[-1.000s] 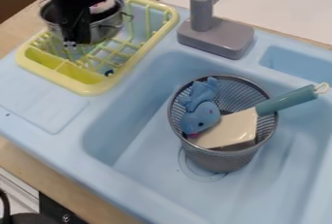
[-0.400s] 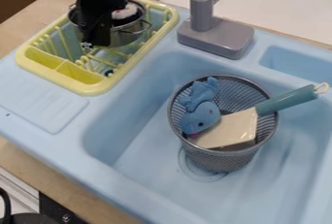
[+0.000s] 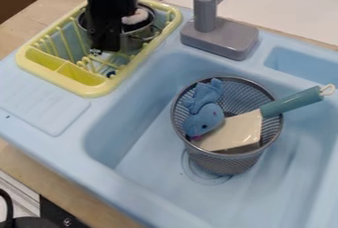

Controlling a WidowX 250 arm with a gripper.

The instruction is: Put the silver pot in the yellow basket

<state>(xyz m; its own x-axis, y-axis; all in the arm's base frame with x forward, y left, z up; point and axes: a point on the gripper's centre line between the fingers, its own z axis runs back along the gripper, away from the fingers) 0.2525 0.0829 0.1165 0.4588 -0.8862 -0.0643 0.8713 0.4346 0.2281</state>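
Observation:
The black gripper (image 3: 107, 48) points down over the yellow basket (image 3: 94, 92) at the upper left, shut on the silver pot (image 3: 137, 41). The pot is at the basket's rear right part, within its rim as seen from here, and is partly hidden behind the gripper and arm. A white and dark item shows inside the pot. Whether the pot's bottom touches the basket's rack cannot be told.
A grey faucet (image 3: 221, 37) stands right of the basket. In the blue sink (image 3: 148, 145), a grey mesh bin (image 3: 228, 162) holds a blue plush toy (image 3: 204, 118) and a cream-coloured utensil with a teal handle (image 3: 290, 102).
The gripper and silver pot have moved together to the right and slightly down in the view, from the basket's upper left side toward its right side.

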